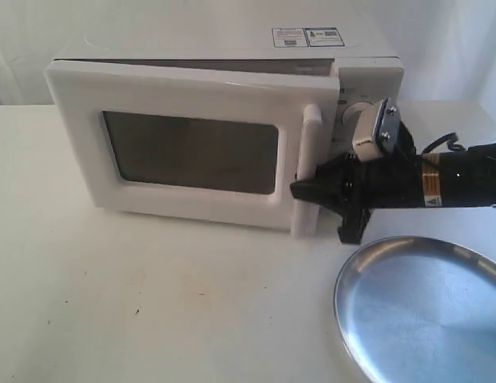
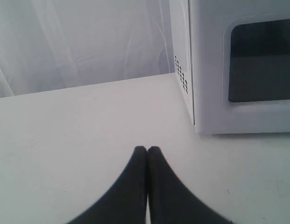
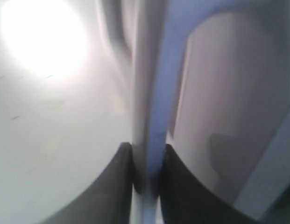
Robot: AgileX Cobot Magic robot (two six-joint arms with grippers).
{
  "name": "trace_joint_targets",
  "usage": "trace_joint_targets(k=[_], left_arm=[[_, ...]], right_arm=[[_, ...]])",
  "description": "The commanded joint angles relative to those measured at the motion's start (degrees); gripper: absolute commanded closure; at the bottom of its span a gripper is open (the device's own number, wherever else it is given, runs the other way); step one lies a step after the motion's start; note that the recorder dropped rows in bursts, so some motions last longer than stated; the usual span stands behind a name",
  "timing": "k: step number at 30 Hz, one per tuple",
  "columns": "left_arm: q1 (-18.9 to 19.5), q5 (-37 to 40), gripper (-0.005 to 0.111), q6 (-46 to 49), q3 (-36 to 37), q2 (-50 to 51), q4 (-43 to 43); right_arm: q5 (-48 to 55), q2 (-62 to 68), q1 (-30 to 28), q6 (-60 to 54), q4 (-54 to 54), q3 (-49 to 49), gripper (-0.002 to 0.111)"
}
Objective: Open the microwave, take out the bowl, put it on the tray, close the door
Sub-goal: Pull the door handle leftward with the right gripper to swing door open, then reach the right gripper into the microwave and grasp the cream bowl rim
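Observation:
The white microwave (image 1: 232, 44) stands at the back of the table, its door (image 1: 184, 148) with the dark window swung slightly ajar. My right gripper (image 1: 307, 191) is closing on the door's long vertical white handle (image 1: 309, 171); in the right wrist view the handle (image 3: 152, 116) runs between the two black fingertips (image 3: 123, 158). The round silver tray (image 1: 423, 307) lies at the front right, just below that arm. My left gripper (image 2: 147, 149) is shut and empty over bare table, beside the microwave's side wall (image 2: 182, 60). The bowl is hidden.
The white tabletop (image 1: 152, 303) stretches in front of the microwave. A white curtain (image 2: 79, 37) hangs behind the table. Dials (image 1: 351, 112) sit right of the door, partly behind the right arm's wrist camera.

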Motion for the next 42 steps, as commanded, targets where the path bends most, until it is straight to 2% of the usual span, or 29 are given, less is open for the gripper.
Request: trace_joint_targets(k=[1,9,16,24,26,30,33,38,42], left_arm=[[-0.1,0.1,0.107,0.0,-0.2,-0.1,-0.4],[-0.1,0.1,0.107,0.0,-0.2,-0.1,-0.4],[-0.1,0.1,0.107,0.0,-0.2,-0.1,-0.4],[-0.1,0.1,0.107,0.0,-0.2,-0.1,-0.4],[-0.1,0.1,0.107,0.0,-0.2,-0.1,-0.4],[-0.1,0.1,0.107,0.0,-0.2,-0.1,-0.4],[-0.1,0.1,0.107,0.0,-0.2,-0.1,-0.4],[-0.1,0.1,0.107,0.0,-0.2,-0.1,-0.4],[-0.1,0.1,0.107,0.0,-0.2,-0.1,-0.4]], right_arm=[[-9.7,-6.5,2.5,-2.5,-8.4,1.5,0.108],[-9.7,-16.2,1.4,4.2,-12.1,6.7,0.108],[2.0,-27.4,1.4,19.6,-14.8,11.4,0.108],[2.6,-38.9,1.4,36.5,-14.8,12.6,0.108],[6.5,-41.1,1.4,39.0,-14.8,13.2,0.108],[22.0,-41.5,1.5,42.1,-14.8,14.9,0.108],[25.1,-38.0,1.5,39.4,-7.4,15.5,0.108],[8.5,-29.5,4.1,21.6,5.4,15.5,0.108],[5.5,-25.4,8.1,17.4,5.9,15.4,0.108]])
